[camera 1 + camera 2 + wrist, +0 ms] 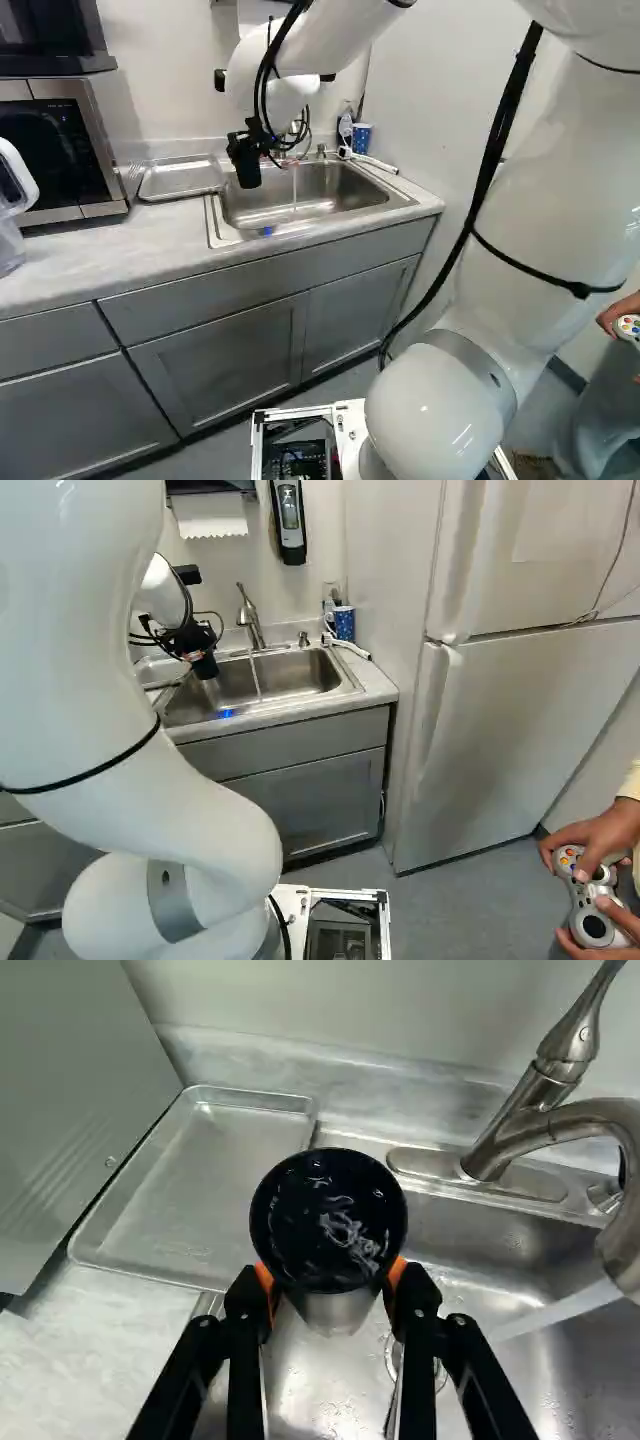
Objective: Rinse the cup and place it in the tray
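The microwave (62, 150), its panel marks too small to read, stands left of the sink (340, 216), beyond the tray (182, 178). The tray lies on the table (100, 250), its right edge beside the sink. The gripper (199, 658) is closed on the cup (333, 1312), above the sink's left part. A gap separates the cup from the water stream (555, 1314). The blue cup (344, 623) stands at the sink's right rear corner.

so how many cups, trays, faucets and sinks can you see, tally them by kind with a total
Cups: 2 (held cup in the end effector, blue cup)
Tray: 1
Faucet: 1
Sink: 1
Total: 5
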You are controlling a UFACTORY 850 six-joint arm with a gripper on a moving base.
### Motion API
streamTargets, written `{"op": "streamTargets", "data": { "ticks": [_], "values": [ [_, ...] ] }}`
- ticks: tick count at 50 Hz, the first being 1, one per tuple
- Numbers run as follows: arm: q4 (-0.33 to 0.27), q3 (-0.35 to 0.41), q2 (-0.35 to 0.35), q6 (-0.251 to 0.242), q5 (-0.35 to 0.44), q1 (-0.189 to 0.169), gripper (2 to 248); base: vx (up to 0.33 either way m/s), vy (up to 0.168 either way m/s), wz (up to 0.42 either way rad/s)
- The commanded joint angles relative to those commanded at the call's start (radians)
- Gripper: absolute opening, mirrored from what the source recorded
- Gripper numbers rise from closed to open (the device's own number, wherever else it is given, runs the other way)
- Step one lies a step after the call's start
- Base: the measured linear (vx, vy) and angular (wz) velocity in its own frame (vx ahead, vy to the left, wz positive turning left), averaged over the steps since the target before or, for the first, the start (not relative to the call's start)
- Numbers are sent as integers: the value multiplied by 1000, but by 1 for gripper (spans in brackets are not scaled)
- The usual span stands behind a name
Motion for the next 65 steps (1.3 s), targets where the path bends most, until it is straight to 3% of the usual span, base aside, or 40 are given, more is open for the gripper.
{"op": "streamTargets", "data": {
  "ticks": [37,65],
  "values": [
    [0,-20,65,0,-102,0,122,0,0,0],
    [0,-42,108,0,-108,0,122,0,0,0]
  ]
}}
